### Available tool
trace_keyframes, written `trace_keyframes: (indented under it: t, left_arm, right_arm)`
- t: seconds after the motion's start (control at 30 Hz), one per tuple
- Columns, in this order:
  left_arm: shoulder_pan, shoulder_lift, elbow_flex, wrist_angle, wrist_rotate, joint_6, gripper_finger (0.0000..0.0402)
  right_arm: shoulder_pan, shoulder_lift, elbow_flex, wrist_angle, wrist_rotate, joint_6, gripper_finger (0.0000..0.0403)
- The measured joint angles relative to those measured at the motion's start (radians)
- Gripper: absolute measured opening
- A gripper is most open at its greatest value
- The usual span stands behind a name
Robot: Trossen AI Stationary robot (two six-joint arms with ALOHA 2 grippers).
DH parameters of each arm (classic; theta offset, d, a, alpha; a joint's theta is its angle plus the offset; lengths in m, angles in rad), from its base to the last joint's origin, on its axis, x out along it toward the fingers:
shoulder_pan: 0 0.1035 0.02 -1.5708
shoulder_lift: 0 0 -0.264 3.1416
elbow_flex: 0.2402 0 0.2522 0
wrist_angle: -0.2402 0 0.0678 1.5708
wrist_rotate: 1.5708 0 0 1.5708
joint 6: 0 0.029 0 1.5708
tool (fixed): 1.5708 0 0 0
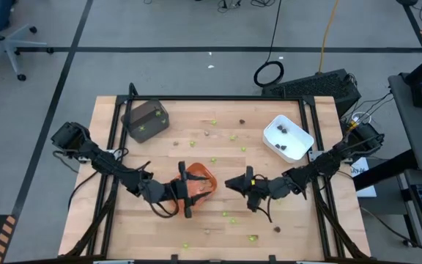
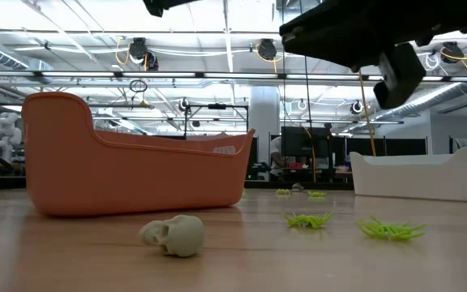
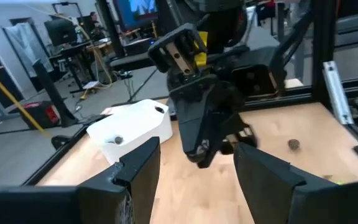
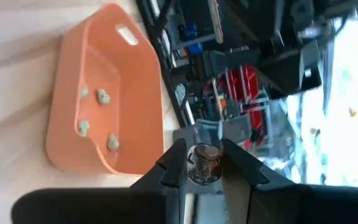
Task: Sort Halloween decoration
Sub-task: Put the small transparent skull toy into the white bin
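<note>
Between the right gripper [image 4: 205, 163] fingers, a small brown piece [image 4: 204, 157], clamped, beside orange tray [image 4: 126, 118]

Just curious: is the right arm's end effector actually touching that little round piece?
Touching. The right wrist view shows the right end effector pinching the small piece between both fingers.

We find no words, labels, brand marks or numbers that can be read in any view. A lit screen [image 3: 143, 9] behind the counter in the left wrist view shows pale shapes like letters, but they are cut off and we cannot make them out.
</note>
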Motion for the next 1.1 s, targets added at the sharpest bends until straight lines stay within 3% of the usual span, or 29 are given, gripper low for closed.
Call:
trace_keyframes:
  t: [0.23, 0.6, 1.1]
  left_arm:
    - [0.035, 0.000, 0.000, -0.006, 0.001, -0.007, 0.0209]
    - [0.045, 0.000, 0.000, -0.010, 0.004, -0.074, 0.0210]
    - [0.045, 0.000, 0.000, -0.013, 0.005, -0.082, 0.0209]
  right_arm:
    - [-0.032, 0.000, 0.000, 0.009, -0.004, 0.384, 0.0051]
    - [-0.052, 0.000, 0.000, 0.009, -0.003, 0.841, 0.0052]
    - [-0.052, 0.000, 0.000, 0.009, -0.005, 1.167, 0.0052]
